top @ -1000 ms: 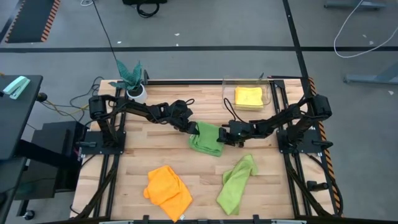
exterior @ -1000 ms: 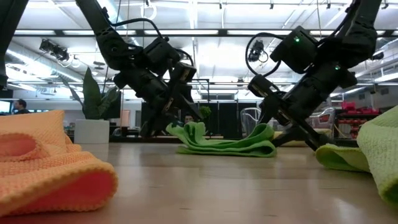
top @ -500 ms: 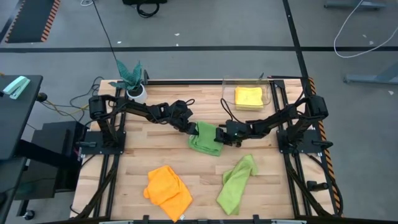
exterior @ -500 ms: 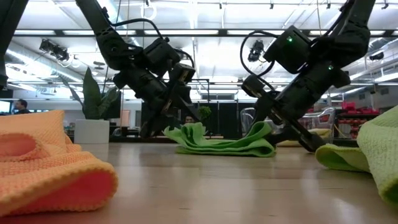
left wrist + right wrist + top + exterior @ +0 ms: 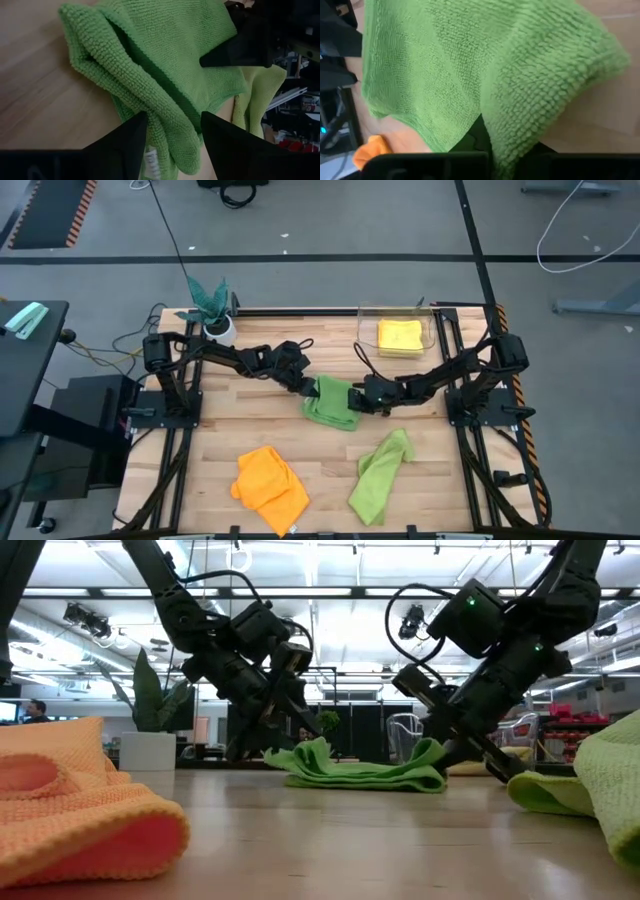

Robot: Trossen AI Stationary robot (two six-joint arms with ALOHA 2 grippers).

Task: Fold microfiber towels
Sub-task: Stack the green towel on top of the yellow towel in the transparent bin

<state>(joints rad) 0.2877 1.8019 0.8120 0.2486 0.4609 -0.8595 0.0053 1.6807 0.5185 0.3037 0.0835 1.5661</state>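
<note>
Since a second earlier, right gripper [image 5: 357, 399] had closed on the green towel [image 5: 331, 401] at mid-table; left gripper [image 5: 305, 389], open at the opposite edge, should pinch before folding.

no readable text, labels or signs

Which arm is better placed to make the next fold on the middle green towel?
Right. The right gripper is shut on the green towel's edge, while the left gripper stands open at the opposite edge, gripping nothing.
</note>
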